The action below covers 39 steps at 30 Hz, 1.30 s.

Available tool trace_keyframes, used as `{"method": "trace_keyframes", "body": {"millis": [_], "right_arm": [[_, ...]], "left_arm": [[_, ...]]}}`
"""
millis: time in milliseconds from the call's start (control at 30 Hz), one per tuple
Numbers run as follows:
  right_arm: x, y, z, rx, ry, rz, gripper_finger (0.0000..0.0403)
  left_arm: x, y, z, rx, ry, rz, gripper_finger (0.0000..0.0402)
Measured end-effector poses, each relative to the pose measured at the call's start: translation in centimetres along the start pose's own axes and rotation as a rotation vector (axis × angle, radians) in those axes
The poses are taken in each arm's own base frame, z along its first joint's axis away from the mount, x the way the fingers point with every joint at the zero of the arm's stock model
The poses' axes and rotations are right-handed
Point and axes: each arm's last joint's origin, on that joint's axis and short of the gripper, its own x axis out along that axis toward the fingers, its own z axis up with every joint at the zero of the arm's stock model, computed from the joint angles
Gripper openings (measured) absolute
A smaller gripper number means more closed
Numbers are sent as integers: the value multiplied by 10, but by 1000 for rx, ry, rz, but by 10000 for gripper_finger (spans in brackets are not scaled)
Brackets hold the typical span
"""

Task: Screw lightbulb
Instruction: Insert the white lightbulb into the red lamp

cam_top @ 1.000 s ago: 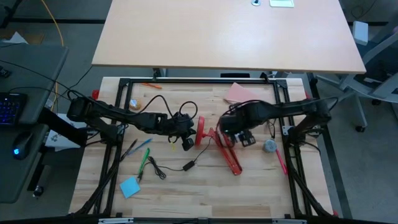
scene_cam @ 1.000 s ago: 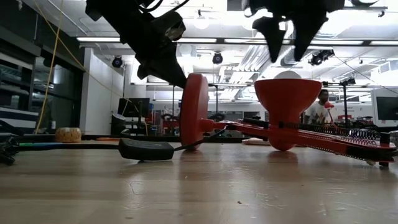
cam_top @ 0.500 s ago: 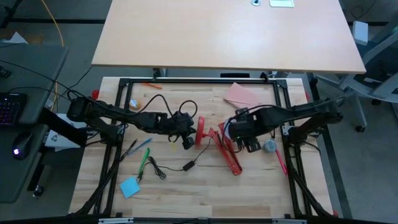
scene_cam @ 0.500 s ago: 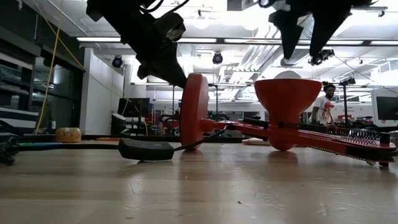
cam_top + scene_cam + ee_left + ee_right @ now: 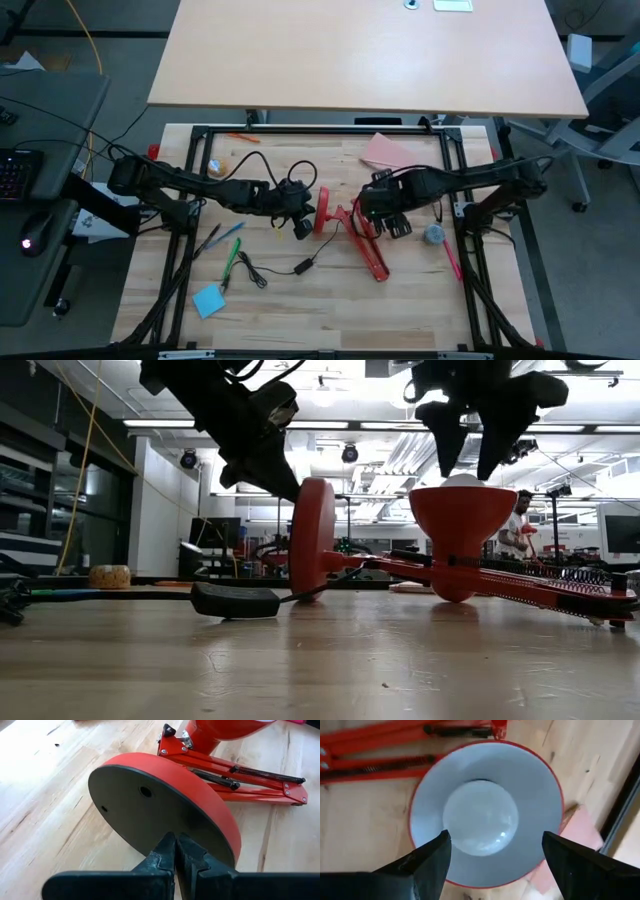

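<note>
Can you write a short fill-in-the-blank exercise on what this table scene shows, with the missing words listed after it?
1. The lightbulb sits inside the red lamp's ____.
2. The right gripper hangs above the shade with its fingers ____.
3. The left gripper is shut, its tip at the lamp's round ____.
4. The lamp lies on a ____ table.

Missing words: shade; open; base; wooden

Blue sticky note point(image 5: 208, 300), green pen point(image 5: 231, 260), pink paper point(image 5: 391, 151), grey round object point(image 5: 433, 234)
</note>
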Motion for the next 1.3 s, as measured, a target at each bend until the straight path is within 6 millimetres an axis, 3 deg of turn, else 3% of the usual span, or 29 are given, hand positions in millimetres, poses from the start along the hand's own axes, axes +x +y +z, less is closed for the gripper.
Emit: {"method": "trace_keyframes", "body": {"millis": [367,500,867,1000,1167,1300], "right_arm": [[-47,5,-2,242,-148,13,302],[-57,6,-2,251,-164,15,302],[-59,1,8,300,-269,117,309],[-52,-5,3,338,-188,180,338],[-48,-6,0,218,-148,106,389],[-49,-7,2,357,-158,106,398]], "left_arm": [[0,0,0,-9,-1,0,0],[0,0,0,-9,-1,0,0],[0,0,0,-26,-1,0,0],[0,0,0,-26,0,0,0],[0,0,0,-23,2,1,0],[0,0,0,-23,6,2,0]]}}
